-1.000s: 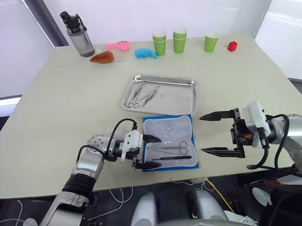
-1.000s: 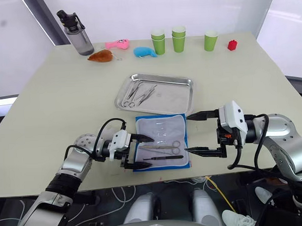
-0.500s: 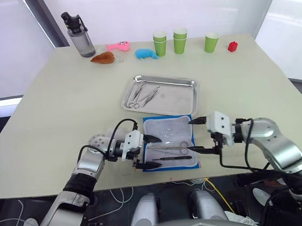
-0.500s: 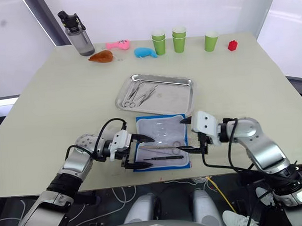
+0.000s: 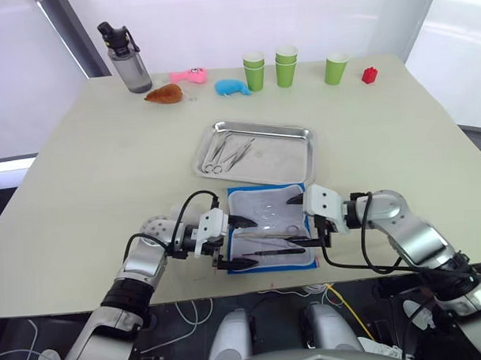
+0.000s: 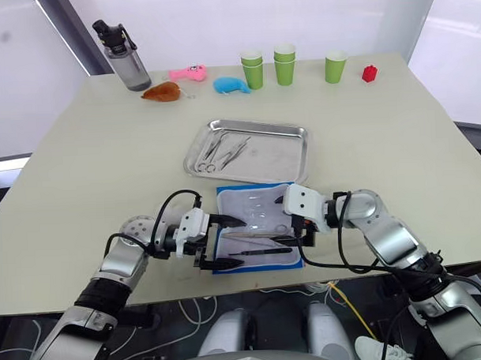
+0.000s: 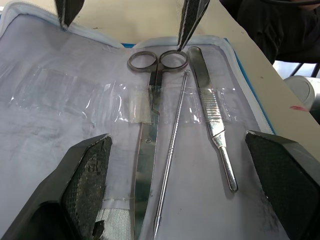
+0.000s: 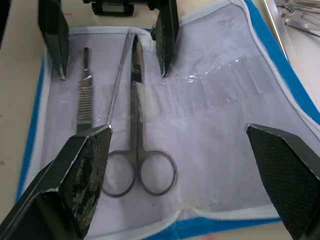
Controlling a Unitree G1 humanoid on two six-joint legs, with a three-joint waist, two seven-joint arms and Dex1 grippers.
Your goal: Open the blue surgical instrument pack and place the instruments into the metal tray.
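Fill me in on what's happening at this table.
The blue instrument pack lies open in front of the metal tray, which already holds a few instruments. Scissors, a thin probe and a flat handle remain in the pack. Both grippers are open over it: left gripper on one side, right gripper opposite.

Bright, even daylight from windows; soft shadows.

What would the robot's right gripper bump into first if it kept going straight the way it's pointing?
Probably the left gripper, which faces the right gripper across the open blue pack. The scissors lie lower between its open fingers, so depth is uncertain.
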